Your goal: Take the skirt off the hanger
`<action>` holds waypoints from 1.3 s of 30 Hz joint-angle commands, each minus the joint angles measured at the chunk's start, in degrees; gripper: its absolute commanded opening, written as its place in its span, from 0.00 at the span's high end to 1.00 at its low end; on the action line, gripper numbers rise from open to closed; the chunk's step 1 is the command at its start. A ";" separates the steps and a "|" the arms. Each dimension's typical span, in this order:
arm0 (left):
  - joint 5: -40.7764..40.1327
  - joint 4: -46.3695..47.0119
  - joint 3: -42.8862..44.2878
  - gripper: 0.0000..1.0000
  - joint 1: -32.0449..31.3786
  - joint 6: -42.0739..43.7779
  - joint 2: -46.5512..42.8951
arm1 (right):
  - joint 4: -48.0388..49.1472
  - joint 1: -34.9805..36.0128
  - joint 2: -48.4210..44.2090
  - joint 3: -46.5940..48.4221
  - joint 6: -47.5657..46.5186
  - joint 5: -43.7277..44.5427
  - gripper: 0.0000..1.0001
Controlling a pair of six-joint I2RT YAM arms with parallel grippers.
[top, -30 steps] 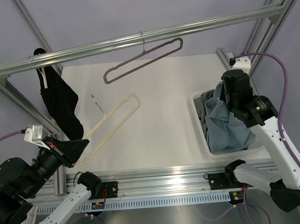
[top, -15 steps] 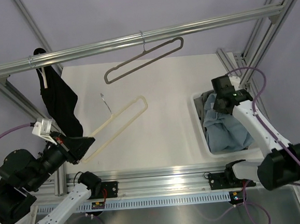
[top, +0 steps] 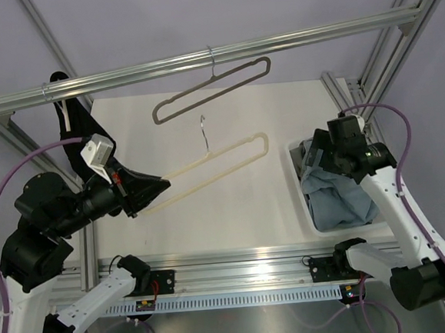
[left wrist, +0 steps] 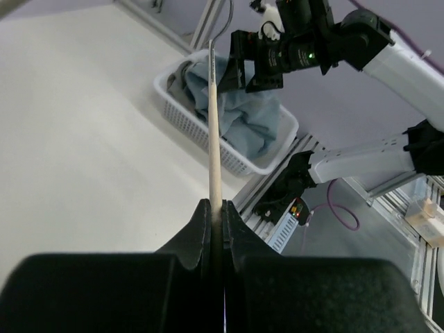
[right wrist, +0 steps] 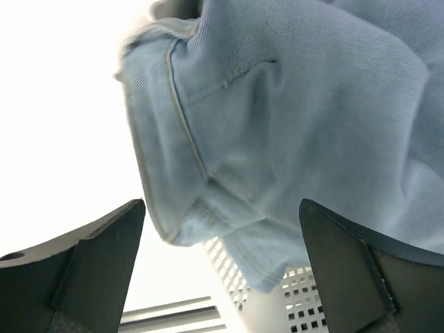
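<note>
From above, the right gripper's open fingers showed beside its wrist over the basket [top: 299, 184]. In its wrist view the fingers [right wrist: 97, 257] ran off the bottom edge and the skirt [right wrist: 291, 104] spilled past the top and right edges, so only a corner of the basket's mesh showed. The dark grey cloth in the basket lay mostly buried under the skirt. The cream hanger [left wrist: 214, 139] was hidden at its near end inside the left gripper [left wrist: 216, 211], and in that wrist view it showed only edge-on as a thin line, its hook cut by the top edge.
</note>
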 commanded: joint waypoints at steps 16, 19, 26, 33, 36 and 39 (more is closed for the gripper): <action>8.40 18.04 21.54 1.00 -0.01 1.74 26.87 | -0.54 -0.07 -19.12 3.58 -0.35 -4.05 0.01; 8.39 21.11 21.36 1.00 -0.01 1.56 28.89 | -0.54 -0.07 -22.19 3.93 0.09 -2.38 0.01; 7.78 24.11 25.13 1.00 -0.01 0.86 33.80 | -2.21 -0.07 -23.87 5.33 -0.97 -2.47 0.00; 5.68 25.61 26.37 1.00 -0.01 0.25 37.76 | -3.17 -0.07 -25.71 5.68 -1.76 -1.77 0.01; 1.99 24.91 26.81 1.00 -0.01 -0.72 39.52 | -3.53 -0.07 -25.98 5.86 -1.85 -1.59 0.00; -2.32 25.42 24.98 1.00 -0.01 -2.04 39.62 | -3.70 -0.07 -26.42 5.77 -1.93 -1.50 0.01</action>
